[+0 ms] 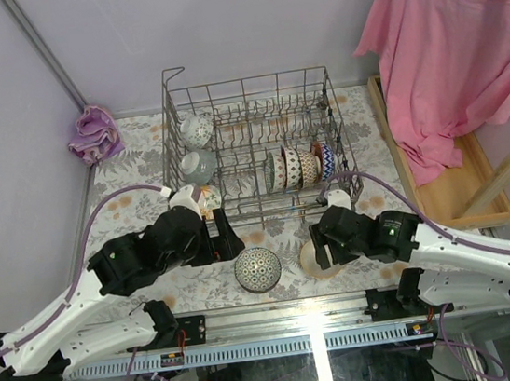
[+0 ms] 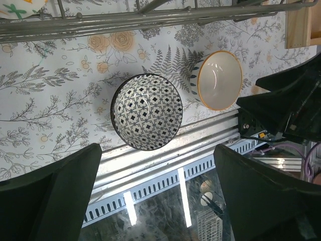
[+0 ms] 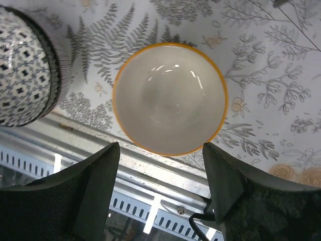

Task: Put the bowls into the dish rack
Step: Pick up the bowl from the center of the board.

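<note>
Tabletop: leaf-printed cloth (image 1: 280,239), with a metal rail at its near edge.
Bowls: the black-and-white bowl (image 1: 257,270) and the orange-rimmed bowl (image 3: 169,98) sit side by side near the rail; the others stand in the dish rack (image 1: 245,81) beyond.
Left gripper (image 2: 158,146): spread wide and empty, over the black-and-white bowl.
Right gripper (image 3: 160,145): spread around the orange-rimmed bowl's near edge, gripping nothing.
Risk: a glazed rim may slip from the pinch, and the arms work close enough together that they may clash.
Room: lilac walls, with a pink shirt (image 1: 448,52) hanging at far right.

A round ceramic bowl with a black-and-white lattice of small crosses (image 2: 147,111) lies at the table's near edge. Beside it is a plain white ceramic bowl with an orange rim (image 3: 169,98) (dark leaf marks outside). The tablecloth (image 2: 50,115) is white with grey ferns and pale orange roses. The wire dish rack (image 1: 245,81) is grey.
</note>
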{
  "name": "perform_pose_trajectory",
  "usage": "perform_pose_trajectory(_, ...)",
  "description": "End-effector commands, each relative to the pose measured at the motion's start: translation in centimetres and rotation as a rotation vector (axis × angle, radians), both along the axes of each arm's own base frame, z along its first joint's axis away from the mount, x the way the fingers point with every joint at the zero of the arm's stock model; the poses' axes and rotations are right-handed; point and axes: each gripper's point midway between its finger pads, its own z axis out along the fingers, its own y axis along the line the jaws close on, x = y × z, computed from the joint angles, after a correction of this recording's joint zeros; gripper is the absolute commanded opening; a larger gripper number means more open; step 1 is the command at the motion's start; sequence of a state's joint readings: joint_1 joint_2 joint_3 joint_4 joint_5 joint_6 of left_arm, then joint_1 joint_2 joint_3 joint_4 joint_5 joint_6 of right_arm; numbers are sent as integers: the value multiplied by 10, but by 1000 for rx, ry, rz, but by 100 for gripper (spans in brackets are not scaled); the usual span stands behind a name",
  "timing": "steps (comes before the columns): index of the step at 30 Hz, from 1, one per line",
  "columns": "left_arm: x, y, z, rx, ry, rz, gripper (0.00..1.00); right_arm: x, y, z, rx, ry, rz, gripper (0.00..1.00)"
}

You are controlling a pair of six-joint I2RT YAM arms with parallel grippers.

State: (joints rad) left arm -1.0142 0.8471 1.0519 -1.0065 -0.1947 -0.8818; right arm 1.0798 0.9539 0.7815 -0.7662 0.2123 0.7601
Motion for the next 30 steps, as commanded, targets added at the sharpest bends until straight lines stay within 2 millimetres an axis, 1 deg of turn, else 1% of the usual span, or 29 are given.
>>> perform_pose_trajectory(1, 5, -1, 21, -55, -49, 23, 93, 13, -20, -15, -57, -44, -170, 75)
perform_pose_trajectory(3, 6, -1, 25, -59, -60, 19, 93, 15, -23, -23, -66, -41, -192, 74)
perform_pose_trajectory(6, 6, -1, 25, -55, -65, 15, 93, 19, -28, -35, -56, -15, -222, 71)
perform_pose_trajectory(10, 7, -2, 26, -60, -75, 11, 93, 30, -35, -39, -30, -25, -262, 67)
perform_pose_trajectory(13, 8, -1, 26, -60, -83, 10, 93, 37, -35, -41, -18, -35, -263, 64)
perform_pose_trajectory(19, 8, 0, 27, -61, -93, 9, 93, 35, -21, -56, 12, -2, -216, 61)
perform_pose_trajectory(22, 8, 0, 24, -50, -91, 3, 93, 33, -21, -65, 7, 11, -210, 59)
perform_pose_trajectory(25, 9, 1, 23, -43, -92, 5, 93, 32, -20, -69, 11, 12, -201, 57)
perform_pose_trajectory(27, 10, 1, 24, -40, -99, 10, 93, 32, -20, -71, 12, 11, -200, 55)
perform_pose_trajectory(30, 12, 2, 28, -37, -114, 8, 93, 32, -20, -73, 7, 14, -197, 47)
